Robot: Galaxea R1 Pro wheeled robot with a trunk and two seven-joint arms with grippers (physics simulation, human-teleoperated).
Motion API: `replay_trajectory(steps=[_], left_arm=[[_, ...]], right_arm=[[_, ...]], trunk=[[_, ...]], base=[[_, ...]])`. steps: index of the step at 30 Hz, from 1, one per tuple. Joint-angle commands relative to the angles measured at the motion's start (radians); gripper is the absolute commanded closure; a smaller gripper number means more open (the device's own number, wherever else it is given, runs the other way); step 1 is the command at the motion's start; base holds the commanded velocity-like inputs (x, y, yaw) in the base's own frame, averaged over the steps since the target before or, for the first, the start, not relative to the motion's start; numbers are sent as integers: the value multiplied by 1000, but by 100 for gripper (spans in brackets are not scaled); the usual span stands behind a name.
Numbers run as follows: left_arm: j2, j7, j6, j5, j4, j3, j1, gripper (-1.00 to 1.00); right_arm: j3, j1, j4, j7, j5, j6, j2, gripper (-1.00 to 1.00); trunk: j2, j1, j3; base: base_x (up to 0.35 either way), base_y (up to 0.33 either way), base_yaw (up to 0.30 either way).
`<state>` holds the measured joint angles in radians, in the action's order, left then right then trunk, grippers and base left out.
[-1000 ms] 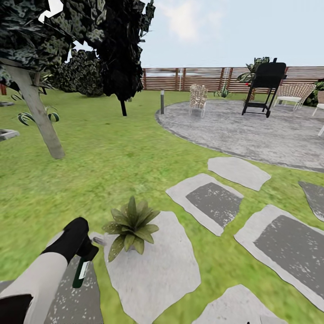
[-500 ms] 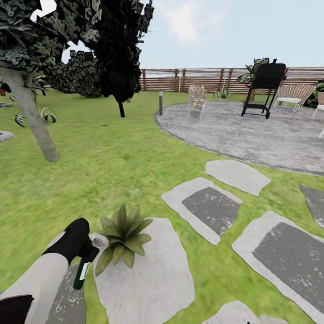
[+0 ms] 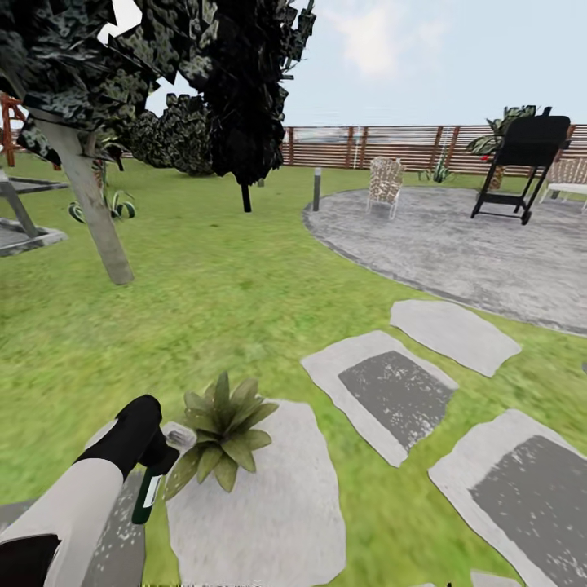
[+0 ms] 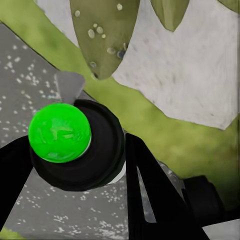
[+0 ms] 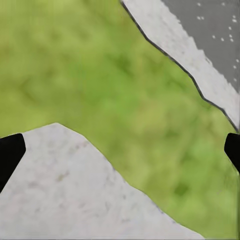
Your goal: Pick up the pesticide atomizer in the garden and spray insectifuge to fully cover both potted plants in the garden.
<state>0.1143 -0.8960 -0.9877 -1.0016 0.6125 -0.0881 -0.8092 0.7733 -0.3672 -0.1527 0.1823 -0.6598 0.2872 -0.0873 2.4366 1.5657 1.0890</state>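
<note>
Your left gripper point(image 3: 155, 452) sits at about 7 o'clock in the head view, clamped around the pesticide atomizer point(image 3: 149, 489), whose dark green bottle hangs below the fingers. In the left wrist view the two black fingers point(image 4: 150, 185) press against either side of the atomizer's black collar, with its bright green cap point(image 4: 60, 132) showing between them and the pale nozzle pointing towards a spotted leaf.

The potted plant point(image 3: 218, 430) stands just beside that gripper, at roughly 3 o'clock from it, its nearest leaves almost touching the nozzle. It sits on a pale stone paver point(image 3: 269, 514) set in the lawn point(image 3: 228, 310).

Your right gripper point(image 5: 120, 145) is spread wide: its black fingertips point(image 5: 9, 155) show at the two edges of the right wrist view, over grass and paver, with nothing between them.

The round patio point(image 3: 473, 244) lies at 1 o'clock, well apart, before the wooden fence point(image 3: 383, 147).
</note>
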Motion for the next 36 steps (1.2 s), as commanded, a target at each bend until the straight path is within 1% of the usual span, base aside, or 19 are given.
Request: replay_trajectory(steps=[1,7,12,18,21,29,36], left_arm=[[-1,-11,-3,-11,1,-4,-1,100],[2,-11,-3,-13,1,-5,-1,100],[6,-9,-2,-15,1,-7,-1,100],[3,-8,-2,-15,1,-7,-1,100],[7,-7,-2,-15,2,-10,-1,100],[8,-6,-2,-15,8,-13,-1,100],[14,-5,-1,-15,0,-14,2,100]], right_arm=[[8,-1,2,3,-11,4,0,-100],[8,-1,2,3,-11,4,0,-100],[8,-1,2,3,-11,4,0,-100],[8,-1,2,3,-11,4,0,-100],[8,-1,2,3,-11,4,2,-100],[6,-1,4,3,-12,4,3,-100],[6,-1,4,3,-12,4,3,-100]], trunk=[[0,0,1],[0,0,1],[0,0,1],[0,0,1],[0,0,1],[0,0,1],[0,0,1]], base=[[1,-272,278],[0,-273,228],[49,-273,24],[139,-263,23],[-73,-233,229],[-217,-204,274],[43,-236,276]])
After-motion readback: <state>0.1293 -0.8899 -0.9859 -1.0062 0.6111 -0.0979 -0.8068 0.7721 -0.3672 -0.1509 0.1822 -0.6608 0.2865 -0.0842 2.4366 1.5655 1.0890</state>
